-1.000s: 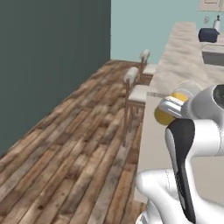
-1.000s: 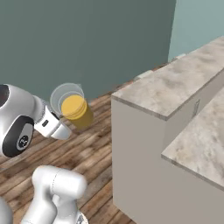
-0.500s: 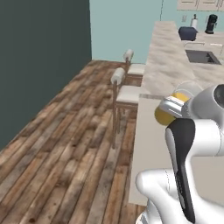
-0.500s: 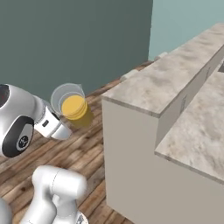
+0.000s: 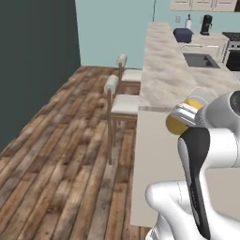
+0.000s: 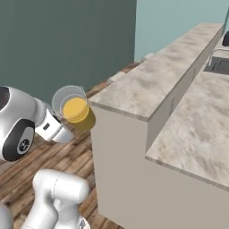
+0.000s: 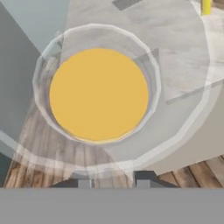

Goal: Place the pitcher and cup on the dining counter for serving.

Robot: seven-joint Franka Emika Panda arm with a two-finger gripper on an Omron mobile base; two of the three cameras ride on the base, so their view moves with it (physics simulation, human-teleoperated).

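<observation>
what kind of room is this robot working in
Most likely a home kitchen with a breakfast bar: a raised marble dining counter with bar stools beside it, a sink in the lower worktop, and wood plank flooring.

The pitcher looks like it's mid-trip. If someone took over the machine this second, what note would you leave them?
Gripper: shut on the pitcher, carrying it tilted in the air with the orange liquid inside.
Pitcher: off the near end of the dining counter, beside its corner and not yet over the slab.
Cup: a small yellow shape at the top edge of the hand view is probably it; I cannot tell what it stands on.
Done: pitcher picked up and brought to the counter's end.
Left: set the pitcher on the dining counter, let go, then see to the cup.
</observation>
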